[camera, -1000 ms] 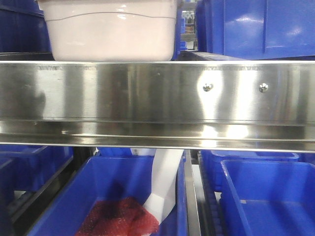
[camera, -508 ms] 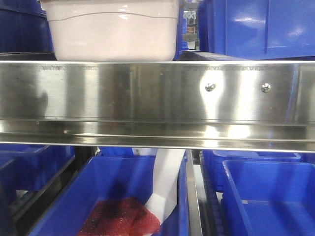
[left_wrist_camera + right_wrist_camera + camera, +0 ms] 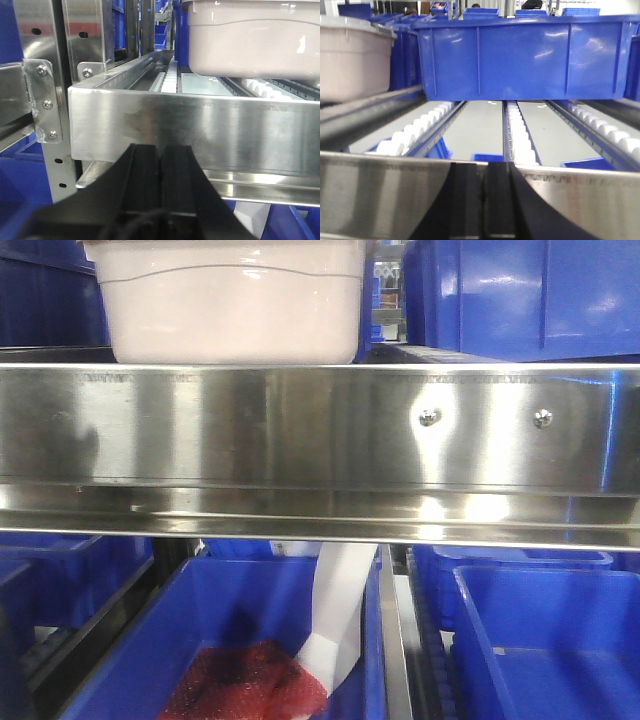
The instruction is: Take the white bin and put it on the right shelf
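Currently the white bin (image 3: 232, 302) sits on the left roller lane of the steel shelf (image 3: 320, 430), beside a blue bin (image 3: 520, 57) far back on the right lane. Both pincers, left (image 3: 160, 175) and right (image 3: 482, 200), are clenched empty below the rail. Grasping it calls for opening and rising.

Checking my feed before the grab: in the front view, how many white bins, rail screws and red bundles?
White bin: 1
Rail screws: 2
Red bundle: 1
Total: 4
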Robot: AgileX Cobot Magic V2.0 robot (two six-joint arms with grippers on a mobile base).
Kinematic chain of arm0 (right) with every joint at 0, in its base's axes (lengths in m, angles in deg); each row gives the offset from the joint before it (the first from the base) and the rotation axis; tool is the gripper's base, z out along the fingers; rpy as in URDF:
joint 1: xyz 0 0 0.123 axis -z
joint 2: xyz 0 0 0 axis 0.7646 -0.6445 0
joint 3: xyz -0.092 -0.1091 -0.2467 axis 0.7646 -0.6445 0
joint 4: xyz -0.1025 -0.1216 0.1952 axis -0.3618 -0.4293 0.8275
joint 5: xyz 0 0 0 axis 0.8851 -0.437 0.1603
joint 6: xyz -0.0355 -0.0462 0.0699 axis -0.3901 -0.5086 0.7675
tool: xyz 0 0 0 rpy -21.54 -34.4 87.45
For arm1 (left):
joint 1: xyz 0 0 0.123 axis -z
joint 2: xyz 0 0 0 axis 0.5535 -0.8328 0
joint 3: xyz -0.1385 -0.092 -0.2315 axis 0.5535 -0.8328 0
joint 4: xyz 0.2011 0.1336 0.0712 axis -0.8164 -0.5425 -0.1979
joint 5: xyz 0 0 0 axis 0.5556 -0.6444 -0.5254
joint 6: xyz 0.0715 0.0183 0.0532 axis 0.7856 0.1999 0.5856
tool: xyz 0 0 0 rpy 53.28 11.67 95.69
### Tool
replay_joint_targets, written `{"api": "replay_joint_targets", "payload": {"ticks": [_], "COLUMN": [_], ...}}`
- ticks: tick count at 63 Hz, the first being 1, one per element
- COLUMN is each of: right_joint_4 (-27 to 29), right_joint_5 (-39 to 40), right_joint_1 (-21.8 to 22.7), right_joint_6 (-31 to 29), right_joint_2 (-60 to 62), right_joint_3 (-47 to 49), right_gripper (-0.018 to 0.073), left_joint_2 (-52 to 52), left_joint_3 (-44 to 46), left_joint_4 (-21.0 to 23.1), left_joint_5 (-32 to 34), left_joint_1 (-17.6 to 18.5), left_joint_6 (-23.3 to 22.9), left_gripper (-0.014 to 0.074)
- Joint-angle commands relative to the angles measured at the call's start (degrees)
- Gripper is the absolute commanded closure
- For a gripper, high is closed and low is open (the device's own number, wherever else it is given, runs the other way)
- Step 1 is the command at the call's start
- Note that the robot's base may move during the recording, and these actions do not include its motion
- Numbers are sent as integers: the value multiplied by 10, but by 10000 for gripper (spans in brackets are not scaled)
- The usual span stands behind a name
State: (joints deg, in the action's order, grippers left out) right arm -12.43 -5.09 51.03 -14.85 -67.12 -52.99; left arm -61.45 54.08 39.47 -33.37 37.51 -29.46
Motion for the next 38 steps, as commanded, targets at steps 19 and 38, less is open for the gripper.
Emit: {"api": "replay_joint_targets", "payload": {"ticks": [19,38], "right_joint_4": [-8,-8], "right_joint_5": [52,52], "right_joint_1": [-2,-2], "right_joint_6": [11,11], "right_joint_2": [10,10], "right_joint_3": [-1,-1], "right_gripper": [484,484], "left_joint_2": [7,7], "left_joint_3": [-9,-9], "left_joint_4": [0,0], "left_joint_5": [53,53], "left_joint_1": [0,0], "left_joint_6": [-3,-3], "left_gripper": [714,714]}}
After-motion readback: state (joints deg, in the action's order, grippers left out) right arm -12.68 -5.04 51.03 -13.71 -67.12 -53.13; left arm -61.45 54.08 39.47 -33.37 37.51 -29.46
